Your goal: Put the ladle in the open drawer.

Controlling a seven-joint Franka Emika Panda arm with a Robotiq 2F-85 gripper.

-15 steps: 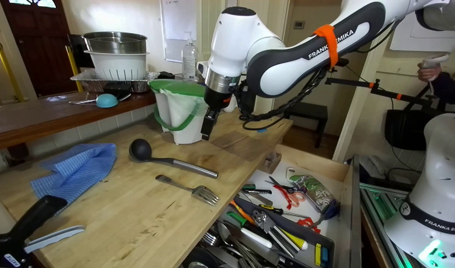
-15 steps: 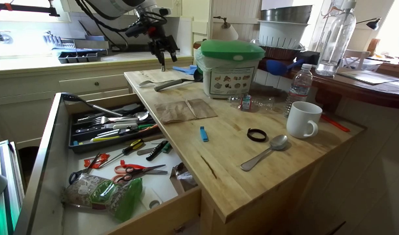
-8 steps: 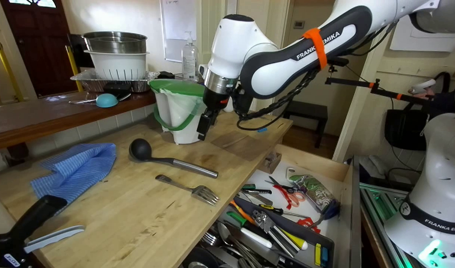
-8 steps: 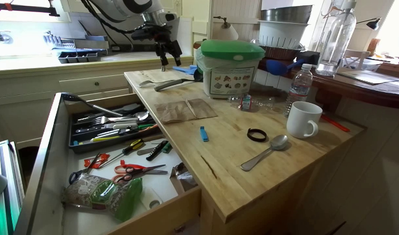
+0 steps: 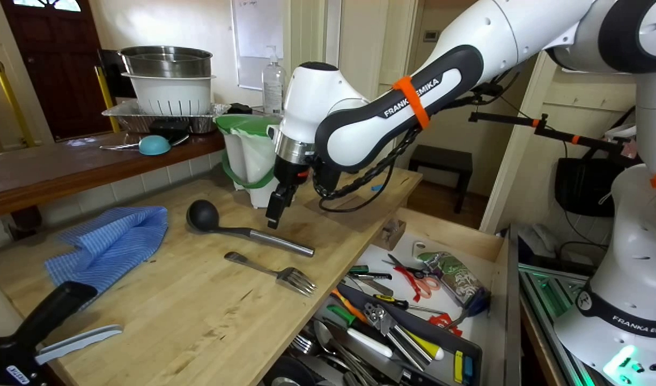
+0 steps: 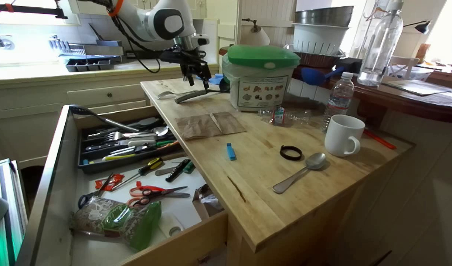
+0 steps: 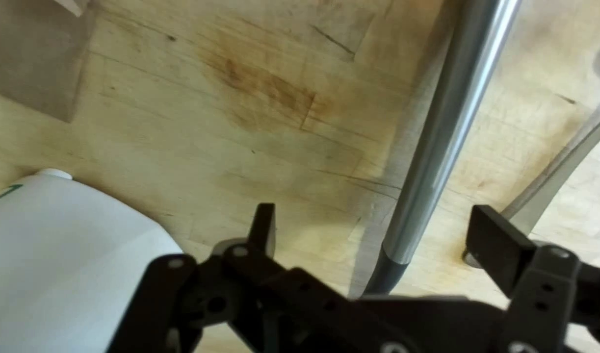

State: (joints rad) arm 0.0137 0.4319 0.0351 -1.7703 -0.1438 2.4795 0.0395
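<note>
The ladle (image 5: 250,232) lies on the counter (image 5: 172,300), its bowl toward ten o'clock and its metal handle toward half past three in an exterior view; the drawer (image 5: 456,235), at four o'clock from it, stands pulled out, presumably so things can be lowered in from above. The tool (image 7: 376,220) is spread wide and holds nothing. In the wrist view its fingers (image 7: 264,228) stand on either side of the handle, likely because a slim bar is best pinched across its width. They seem to line up near the dark neck, which should keep the bowl's weight close to the grip. They are not yet low enough to catch it. The fork (image 5: 280,275) lies at five o'clock from the ladle in an exterior view; in the wrist view one finger crosses its end, so descending could press on it.
</note>
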